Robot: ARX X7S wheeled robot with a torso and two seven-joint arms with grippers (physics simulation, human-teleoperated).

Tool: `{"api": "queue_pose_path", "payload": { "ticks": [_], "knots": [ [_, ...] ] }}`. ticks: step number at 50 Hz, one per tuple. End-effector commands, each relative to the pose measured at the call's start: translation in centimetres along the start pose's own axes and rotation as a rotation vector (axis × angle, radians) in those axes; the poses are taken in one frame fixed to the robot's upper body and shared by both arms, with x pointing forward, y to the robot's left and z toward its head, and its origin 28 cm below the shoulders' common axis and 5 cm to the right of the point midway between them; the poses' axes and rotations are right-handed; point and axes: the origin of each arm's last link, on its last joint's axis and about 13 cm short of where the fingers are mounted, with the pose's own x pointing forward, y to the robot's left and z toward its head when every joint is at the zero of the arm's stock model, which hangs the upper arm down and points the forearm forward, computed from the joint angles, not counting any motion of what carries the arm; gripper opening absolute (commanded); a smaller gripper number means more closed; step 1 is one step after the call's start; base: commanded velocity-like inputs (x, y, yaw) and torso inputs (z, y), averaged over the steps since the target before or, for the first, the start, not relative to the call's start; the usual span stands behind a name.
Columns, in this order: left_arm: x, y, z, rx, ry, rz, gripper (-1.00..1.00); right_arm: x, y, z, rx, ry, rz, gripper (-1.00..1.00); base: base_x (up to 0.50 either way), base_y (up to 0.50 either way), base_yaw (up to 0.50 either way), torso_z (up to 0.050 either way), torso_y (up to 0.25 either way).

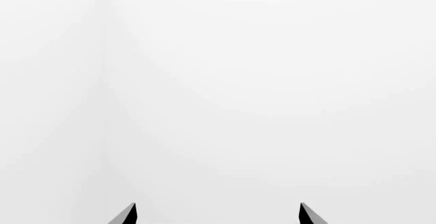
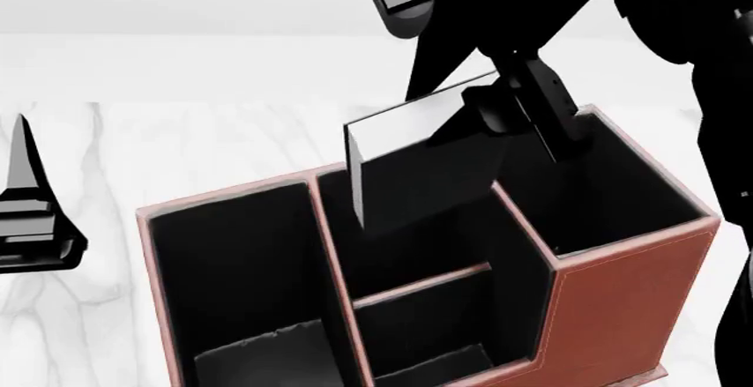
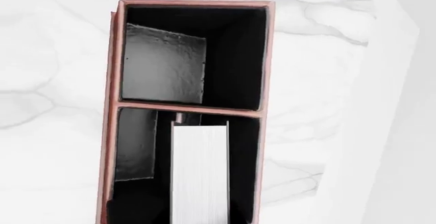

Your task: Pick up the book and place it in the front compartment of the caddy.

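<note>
While the right gripper (image 2: 518,109) clamped the book (image 2: 418,162) tilted above the caddy (image 2: 612,303), the left gripper (image 1: 218,215) stood parted.

Caddy (image 2: 612,290) walls around book (image 2: 424,162)

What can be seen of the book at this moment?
The book is small and thin, with a plain black cover and white page edges. The right claw grips it at its upper far corner and holds it tilted in the air. Its lower end dips toward the caddy, over the middle cell behind the low divider bar. The right wrist view shows its page edges end-on above that cell.
</note>
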Motion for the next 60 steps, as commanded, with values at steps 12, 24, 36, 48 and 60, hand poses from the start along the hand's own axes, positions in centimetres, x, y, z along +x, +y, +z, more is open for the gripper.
{"api": "queue_pose_path", "payload": {
  "ticks": [12,24,36,48,60],
  "knots": [
    [0.2,0.2,-0.2,-0.002,-0.014,0.020,1.00,2.1,-0.3,0.1,0.009,-0.050,0.005,-1.00,0.00,0.00,0.00,0.000,0.001],
    [0.1,0.2,-0.1,-0.003,-0.014,0.019,1.00,3.3,-0.1,-0.5,0.061,-0.041,-0.037,-1.00,0.00,0.00,0.00,0.001,0.002],
    [0.2,0.2,-0.1,-0.003,-0.014,0.020,1.00,4.2,0.1,-1.0,0.102,-0.038,-0.045,-1.00,0.00,0.00,0.00,0.000,0.001],
    [0.2,0.3,0.0,-0.004,-0.015,0.021,1.00,5.0,0.3,-1.3,0.128,-0.027,-0.030,-1.00,0.00,0.00,0.00,0.000,0.001],
    [0.2,0.2,-0.2,-0.003,-0.013,0.021,1.00,5.7,0.4,-1.6,0.145,-0.021,-0.031,-1.00,0.00,0.00,0.00,0.001,0.001]
  ]
}}
